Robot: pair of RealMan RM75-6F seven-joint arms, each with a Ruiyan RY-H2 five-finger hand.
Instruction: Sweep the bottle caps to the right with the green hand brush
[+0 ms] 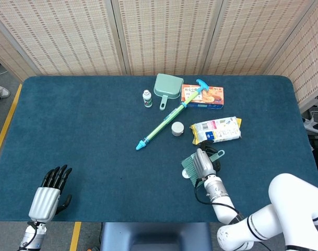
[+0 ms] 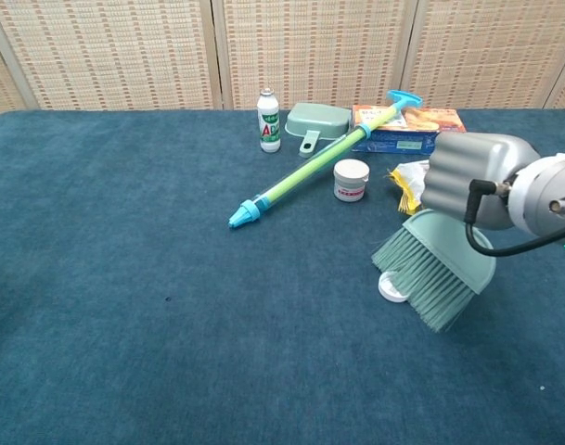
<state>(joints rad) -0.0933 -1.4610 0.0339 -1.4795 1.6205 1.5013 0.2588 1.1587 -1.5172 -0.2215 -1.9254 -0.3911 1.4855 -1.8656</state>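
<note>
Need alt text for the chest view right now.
The right hand holds the green hand brush, bristles on the blue table against a white bottle cap. Behind lie a dustpan, small bottle and jar.

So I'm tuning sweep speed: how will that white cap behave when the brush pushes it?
The cap lies flat and looks small, so it probably slides easily. The brush bristles look soft and may ride over it.
</note>
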